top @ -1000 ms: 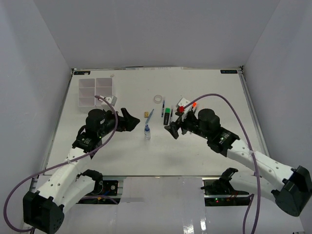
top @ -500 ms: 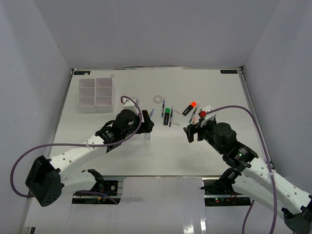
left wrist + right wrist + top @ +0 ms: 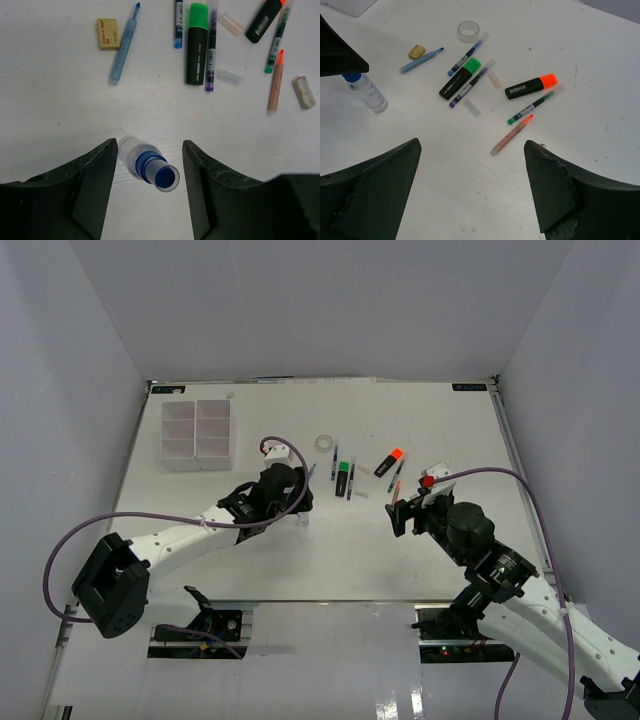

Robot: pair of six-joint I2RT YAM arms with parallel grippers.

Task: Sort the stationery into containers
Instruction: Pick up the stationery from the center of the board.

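My left gripper (image 3: pixel 150 146) spread wide around the upright clear-plastic, blue-capped glue bottle (image 3: pixel 148 166), my right gripper (image 3: pixel 471 145) gaping, blocky green-capped highlighter (image 3: pixel 460 79) at its 12 o'clock.

Open table (image 3: pixel 60 115) rings the glue bottle (image 3: pixel 150 167), apparently; pens (image 3: pixel 123 47) crowd beyond.

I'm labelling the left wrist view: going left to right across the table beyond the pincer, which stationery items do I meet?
tan block → light blue pen → dark blue pen → green-capped highlighter → purple pen → orange-capped highlighter → white eraser
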